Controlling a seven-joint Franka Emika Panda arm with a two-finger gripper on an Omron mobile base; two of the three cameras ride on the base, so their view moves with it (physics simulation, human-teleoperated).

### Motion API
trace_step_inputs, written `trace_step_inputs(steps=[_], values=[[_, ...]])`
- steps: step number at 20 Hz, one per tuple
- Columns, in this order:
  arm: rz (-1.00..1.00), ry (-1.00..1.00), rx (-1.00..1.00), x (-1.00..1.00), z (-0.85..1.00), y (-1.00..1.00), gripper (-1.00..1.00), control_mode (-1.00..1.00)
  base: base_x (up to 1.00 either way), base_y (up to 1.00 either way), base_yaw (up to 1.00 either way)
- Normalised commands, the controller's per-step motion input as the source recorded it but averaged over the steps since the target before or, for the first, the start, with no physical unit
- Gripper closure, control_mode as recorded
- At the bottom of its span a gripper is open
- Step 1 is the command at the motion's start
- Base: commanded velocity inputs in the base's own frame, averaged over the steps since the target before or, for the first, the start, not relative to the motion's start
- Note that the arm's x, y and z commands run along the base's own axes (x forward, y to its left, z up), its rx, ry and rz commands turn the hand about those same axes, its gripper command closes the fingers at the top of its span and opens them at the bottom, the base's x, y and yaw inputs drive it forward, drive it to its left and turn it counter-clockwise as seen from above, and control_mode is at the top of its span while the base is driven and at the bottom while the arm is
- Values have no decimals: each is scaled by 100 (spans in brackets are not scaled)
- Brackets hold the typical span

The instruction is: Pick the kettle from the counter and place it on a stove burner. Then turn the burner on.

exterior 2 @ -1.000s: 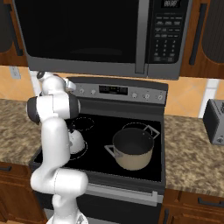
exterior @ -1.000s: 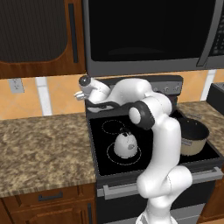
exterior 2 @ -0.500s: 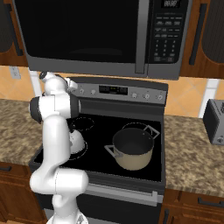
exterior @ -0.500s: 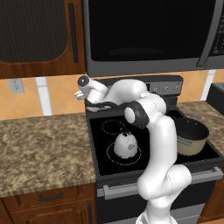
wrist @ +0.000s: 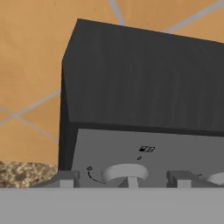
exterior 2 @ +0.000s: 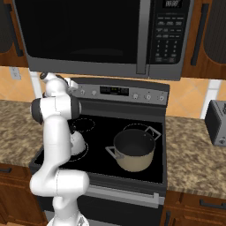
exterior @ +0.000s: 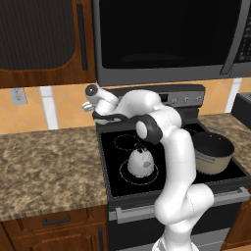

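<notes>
The pale grey-white kettle [exterior: 142, 163] stands upright on the front-left stove burner [exterior: 122, 172] of the black cooktop, partly behind my arm in the right base view [exterior 2: 78, 142]. My gripper [exterior: 88, 105] [exterior 2: 70, 89] is up at the left end of the stove's back control panel, well above and behind the kettle. In the hand view the gripper [wrist: 122, 178] is open, and its fingertips [wrist: 65, 178] stand on either side of a grey round knob [wrist: 127, 173] without clearly touching it. The granite counter [exterior: 49, 162] lies left of the stove.
A tan pot [exterior: 213, 153] [exterior 2: 134, 151] with a dark inside sits on the right side of the cooktop. A microwave [exterior 2: 97, 35] hangs low over the stove. A toaster [exterior 2: 218, 121] stands on the right counter. The orange tiled wall is just behind the panel.
The arm's elbow has swung slightly to the left. The hand has stayed by the left end of the control panel. The kettle has not moved.
</notes>
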Motion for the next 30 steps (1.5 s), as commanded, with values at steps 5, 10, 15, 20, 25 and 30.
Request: trace_step_inputs(steps=[5,10,15,20,25,30], values=[[0,-1,-1,12,-11,-1,100,-100,0,0,0],[0,0,0,0,0,0,100,-100,0,0,0],[0,0,0,0,0,0,100,-100,0,0,0],[11,0,-14,0,0,0,100,-100,0,0,0],[20,0,-32,0,0,12,100,-100,0,0,0],[22,0,-37,0,0,24,100,-100,0,0,0]])
